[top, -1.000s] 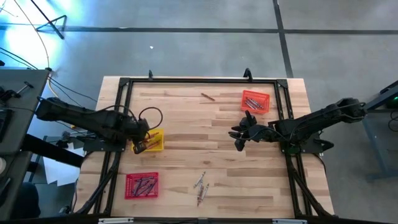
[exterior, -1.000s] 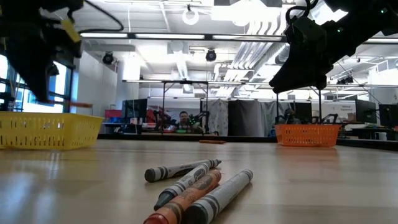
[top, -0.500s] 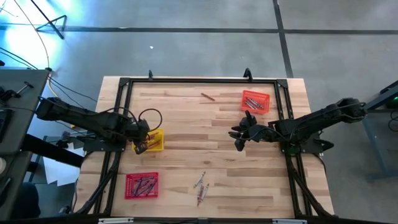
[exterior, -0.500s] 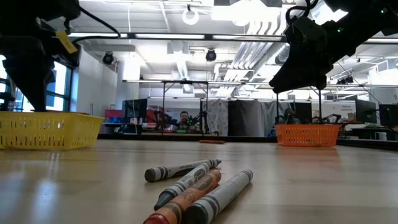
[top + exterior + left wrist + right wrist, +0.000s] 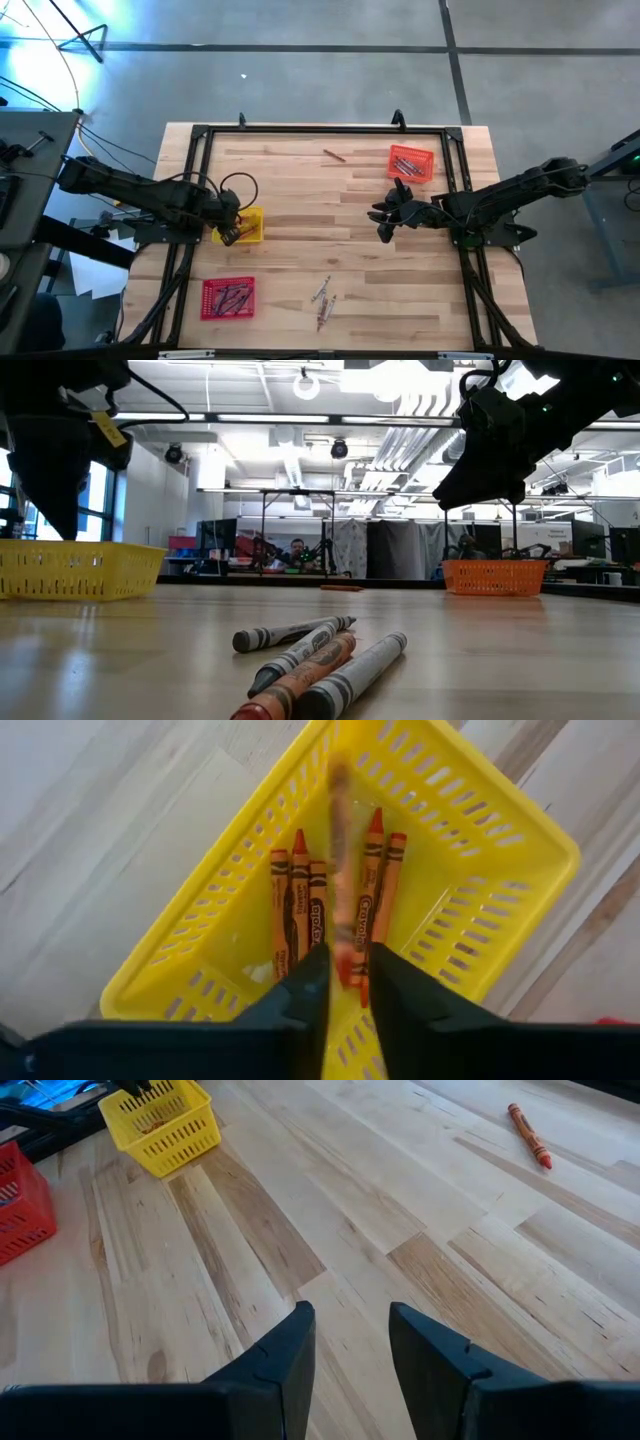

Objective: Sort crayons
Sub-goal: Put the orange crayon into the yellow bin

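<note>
Yellow square plastic tray [image 5: 247, 225]: near the surface's [image 5: 330, 250] left edge, orange crayons [image 5: 300, 905] inside.
Left tool [image 5: 345, 982]: above that tray, fingers slightly apart, one blurred orange crayon [image 5: 342, 870] between them.
Right tool [image 5: 350, 1342]: fingers apart, empty, toward the right edge.
Loose grey and orange crayons [image 5: 322, 297]: near the front edge.

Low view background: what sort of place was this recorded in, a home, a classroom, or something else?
Most likely a robotics lab or open workshop. Beyond the wooden table the low view shows exposed ceiling ducts, strip lights, more framed workbenches, and a person seated among equipment.
</note>
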`<action>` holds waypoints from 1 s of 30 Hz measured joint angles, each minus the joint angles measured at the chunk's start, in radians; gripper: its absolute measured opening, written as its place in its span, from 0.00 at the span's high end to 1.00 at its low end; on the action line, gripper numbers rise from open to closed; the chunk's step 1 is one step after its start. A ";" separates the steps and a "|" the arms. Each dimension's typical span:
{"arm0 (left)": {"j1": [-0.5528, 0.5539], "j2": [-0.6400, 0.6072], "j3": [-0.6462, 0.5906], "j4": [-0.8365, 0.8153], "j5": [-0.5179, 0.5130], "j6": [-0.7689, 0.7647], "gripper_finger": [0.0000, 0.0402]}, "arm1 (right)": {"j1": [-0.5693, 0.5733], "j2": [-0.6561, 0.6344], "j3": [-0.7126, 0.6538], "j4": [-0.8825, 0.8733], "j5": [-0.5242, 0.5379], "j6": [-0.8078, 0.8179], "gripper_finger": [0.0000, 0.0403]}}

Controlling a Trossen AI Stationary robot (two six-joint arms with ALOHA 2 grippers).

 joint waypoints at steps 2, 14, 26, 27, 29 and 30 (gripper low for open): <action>0.000 0.000 0.000 0.006 0.001 -0.011 0.78 | 0.000 0.000 0.000 0.000 0.000 0.000 0.69; -0.002 0.000 0.088 0.128 -0.100 0.093 0.62 | 0.000 0.000 0.000 0.000 0.000 0.000 0.69; -0.004 0.076 0.135 0.673 -0.503 0.576 0.69 | 0.000 0.000 0.000 -0.001 0.000 0.000 0.69; -0.003 0.090 0.135 0.679 -0.529 0.587 0.69 | 0.000 0.000 0.000 -0.001 0.000 0.000 0.69; -0.001 0.110 0.135 0.677 -0.569 0.605 0.70 | 0.000 0.000 0.000 0.000 0.000 0.000 0.69; 0.002 0.123 0.135 0.685 -0.585 0.607 0.70 | 0.000 0.000 0.000 0.000 0.000 0.000 0.69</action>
